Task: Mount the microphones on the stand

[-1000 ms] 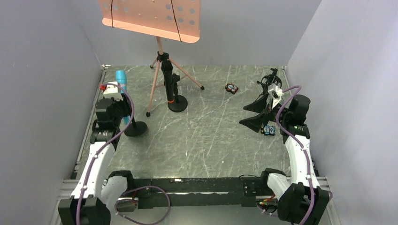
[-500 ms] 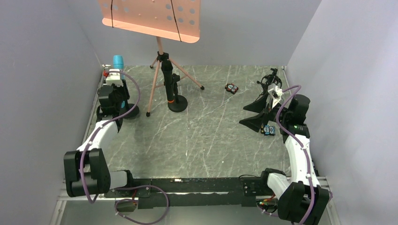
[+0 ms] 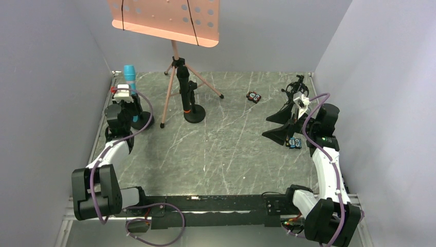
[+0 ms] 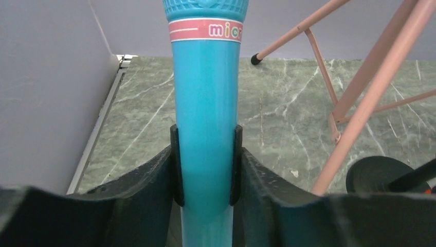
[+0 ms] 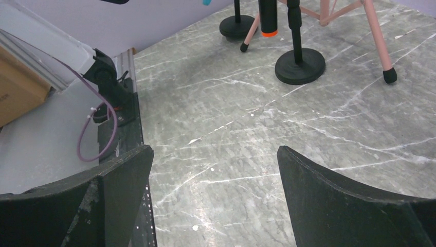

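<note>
The cyan-blue microphone (image 3: 129, 72) stands upright at the far left on a black round-based stand (image 3: 141, 122). My left gripper (image 3: 125, 109) is shut on its body, and in the left wrist view the fingers (image 4: 177, 164) press both sides of the cyan shaft (image 4: 205, 103). The black microphone with the orange ring (image 3: 183, 90) stands upright in a second black stand (image 3: 195, 115), which also shows in the right wrist view (image 5: 300, 66). My right gripper (image 3: 277, 126) hangs open and empty over the table at the right (image 5: 213, 152). The silver-headed microphone is not in view.
A pink music stand (image 3: 172, 20) on tripod legs (image 3: 168, 98) stands at the back between the two mic stands. Small colourful blocks lie at the back (image 3: 253, 96) and by my right gripper (image 3: 294, 143). A black tangled object (image 3: 296, 85) sits in the far right corner.
My left arm moved the cyan microphone and its stand back and left toward the far left corner, and its elbow folded back. The right arm has not moved.
</note>
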Available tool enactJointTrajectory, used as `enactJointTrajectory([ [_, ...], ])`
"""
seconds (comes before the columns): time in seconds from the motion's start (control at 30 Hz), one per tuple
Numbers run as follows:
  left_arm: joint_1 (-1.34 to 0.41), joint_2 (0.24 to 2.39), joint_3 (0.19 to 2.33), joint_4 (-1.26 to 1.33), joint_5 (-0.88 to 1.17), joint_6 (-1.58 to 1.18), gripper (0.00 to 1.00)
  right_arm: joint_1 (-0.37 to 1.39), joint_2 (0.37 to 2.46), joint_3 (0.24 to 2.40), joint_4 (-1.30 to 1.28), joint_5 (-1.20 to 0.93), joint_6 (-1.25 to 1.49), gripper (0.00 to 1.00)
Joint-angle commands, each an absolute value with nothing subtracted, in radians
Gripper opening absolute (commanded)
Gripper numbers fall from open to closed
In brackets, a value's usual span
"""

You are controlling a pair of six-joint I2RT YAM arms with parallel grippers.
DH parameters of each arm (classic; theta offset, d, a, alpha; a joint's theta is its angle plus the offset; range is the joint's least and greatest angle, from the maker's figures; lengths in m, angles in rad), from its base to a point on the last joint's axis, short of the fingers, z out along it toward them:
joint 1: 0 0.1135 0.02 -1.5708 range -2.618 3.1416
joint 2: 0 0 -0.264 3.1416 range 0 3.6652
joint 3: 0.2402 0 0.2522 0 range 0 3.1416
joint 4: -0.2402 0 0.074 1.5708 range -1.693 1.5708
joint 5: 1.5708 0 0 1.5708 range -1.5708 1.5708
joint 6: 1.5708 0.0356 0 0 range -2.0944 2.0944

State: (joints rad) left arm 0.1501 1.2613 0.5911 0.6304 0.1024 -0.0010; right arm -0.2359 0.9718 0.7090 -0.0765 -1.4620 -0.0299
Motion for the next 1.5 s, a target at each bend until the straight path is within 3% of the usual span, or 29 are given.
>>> enactJointTrajectory([
  [0.0,0.152,1.189,0.550,0.715,0.160,-0.046,0.54,-0.242,0.962,0.712,-0.034,-1.500,-0.033,0.97],
  [0.37,0.152,1.019,0.629,0.369,0.084,-0.087,0.99,-0.242,0.950,0.714,-0.044,-1.503,-0.044,0.97],
  [0.63,0.153,0.756,0.677,-0.045,0.026,-0.139,0.99,-0.245,0.947,0.770,-0.271,-1.427,-0.260,0.98],
  [0.87,0.153,0.557,0.638,-0.271,0.399,-0.222,0.99,-0.290,0.947,0.844,-0.426,-1.347,-0.382,0.99],
  [1.0,0.153,0.522,0.597,-0.311,0.565,-0.204,0.99,-0.300,0.998,0.985,-0.647,-1.238,-0.473,1.00],
  [1.17,0.153,0.497,0.552,-0.329,0.578,-0.199,0.99,-0.315,1.020,1.048,-0.585,-0.897,-0.169,1.00],
  [1.47,0.137,0.413,0.544,-0.342,0.589,-0.202,0.99,-0.318,1.083,1.122,-0.454,-0.508,0.042,1.00],
])
